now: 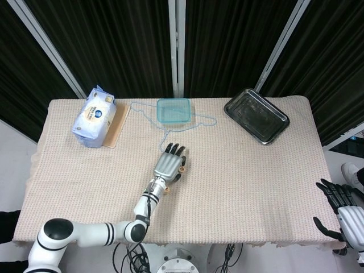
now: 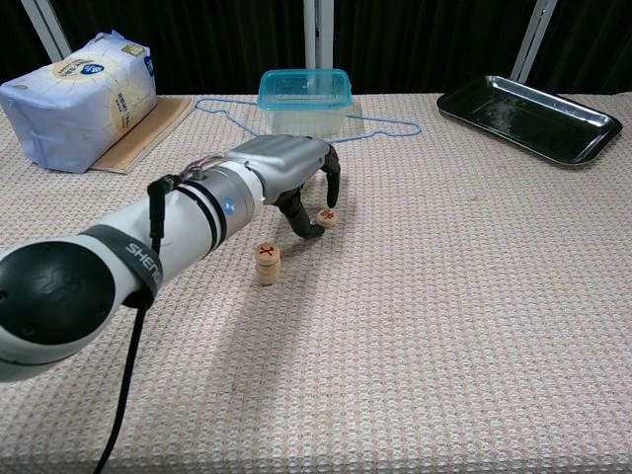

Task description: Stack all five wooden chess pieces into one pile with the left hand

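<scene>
In the chest view my left hand arches over the cloth with its fingers curled down. It pinches a single round wooden chess piece, red mark up, between the thumb and a fingertip, close above the cloth. A short pile of chess pieces stands apart, nearer me and to the left of the hand. From the head view the left hand partly covers the pile, which peeks out beside the wrist; the pinched piece peeks out at the hand's side. My right hand hangs beyond the table's near right corner, fingers spread, holding nothing.
A clear box with a blue lid stands just behind the left hand, with a blue cord around it. A white bag lies on a wooden board at the far left. A dark metal tray sits far right.
</scene>
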Robot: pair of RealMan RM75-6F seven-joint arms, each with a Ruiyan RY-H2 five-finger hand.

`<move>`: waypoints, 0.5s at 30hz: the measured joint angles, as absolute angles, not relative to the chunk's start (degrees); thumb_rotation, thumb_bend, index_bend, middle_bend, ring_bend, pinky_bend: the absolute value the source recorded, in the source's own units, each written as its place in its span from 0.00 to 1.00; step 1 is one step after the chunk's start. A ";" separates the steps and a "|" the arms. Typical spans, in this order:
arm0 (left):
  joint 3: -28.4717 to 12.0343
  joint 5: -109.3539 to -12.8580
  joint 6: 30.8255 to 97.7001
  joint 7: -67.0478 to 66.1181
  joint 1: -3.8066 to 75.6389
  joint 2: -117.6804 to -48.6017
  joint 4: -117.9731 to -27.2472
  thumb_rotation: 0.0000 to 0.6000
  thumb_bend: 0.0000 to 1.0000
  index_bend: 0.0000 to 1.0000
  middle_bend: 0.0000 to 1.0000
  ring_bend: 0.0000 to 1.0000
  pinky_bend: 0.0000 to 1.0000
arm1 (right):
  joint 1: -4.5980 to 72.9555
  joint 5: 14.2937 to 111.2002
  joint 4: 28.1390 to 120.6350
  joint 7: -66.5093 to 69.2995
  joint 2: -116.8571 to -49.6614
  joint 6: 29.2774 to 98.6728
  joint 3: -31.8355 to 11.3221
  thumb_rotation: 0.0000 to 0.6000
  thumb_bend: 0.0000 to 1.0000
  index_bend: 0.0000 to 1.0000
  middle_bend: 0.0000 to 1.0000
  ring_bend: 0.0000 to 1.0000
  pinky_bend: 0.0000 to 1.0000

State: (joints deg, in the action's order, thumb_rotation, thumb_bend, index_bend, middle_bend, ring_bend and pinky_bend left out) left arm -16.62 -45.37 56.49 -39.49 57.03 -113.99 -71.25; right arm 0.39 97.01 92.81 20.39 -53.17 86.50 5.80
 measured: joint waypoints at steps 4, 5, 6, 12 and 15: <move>-16.69 -45.56 56.07 -39.29 57.34 -114.29 -70.91 1.00 0.28 0.44 0.09 0.00 0.00 | 0.46 96.87 92.74 20.59 -53.13 86.36 5.77 1.00 0.31 0.00 0.00 0.00 0.00; -16.68 -45.54 55.96 -39.26 57.37 -114.36 -70.85 1.00 0.28 0.44 0.09 0.00 0.00 | 0.47 96.87 92.71 20.64 -53.12 86.34 5.77 1.00 0.30 0.00 0.00 0.00 0.00; -16.65 -45.51 55.85 -39.23 57.40 -114.44 -70.76 1.00 0.28 0.44 0.09 0.00 0.00 | 0.48 96.91 92.67 20.66 -53.11 86.34 5.78 1.00 0.30 0.00 0.00 0.00 0.00; -16.83 -45.19 55.45 -39.03 57.66 -114.99 -69.78 1.00 0.29 0.45 0.09 0.00 0.00 | 0.52 96.96 92.63 20.71 -53.09 86.31 5.80 1.00 0.30 0.00 0.00 0.00 0.00; -16.94 -45.15 55.63 -39.07 57.65 -114.88 -69.79 1.00 0.29 0.46 0.09 0.00 0.00 | 0.52 96.92 92.57 20.84 -53.07 86.34 5.78 1.00 0.31 0.00 0.00 0.00 0.00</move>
State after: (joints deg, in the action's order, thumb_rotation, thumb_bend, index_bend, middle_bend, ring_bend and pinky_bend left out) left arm -16.94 -45.15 55.63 -39.07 57.65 -114.88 -69.79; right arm 0.52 96.92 92.57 20.84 -53.07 86.34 5.78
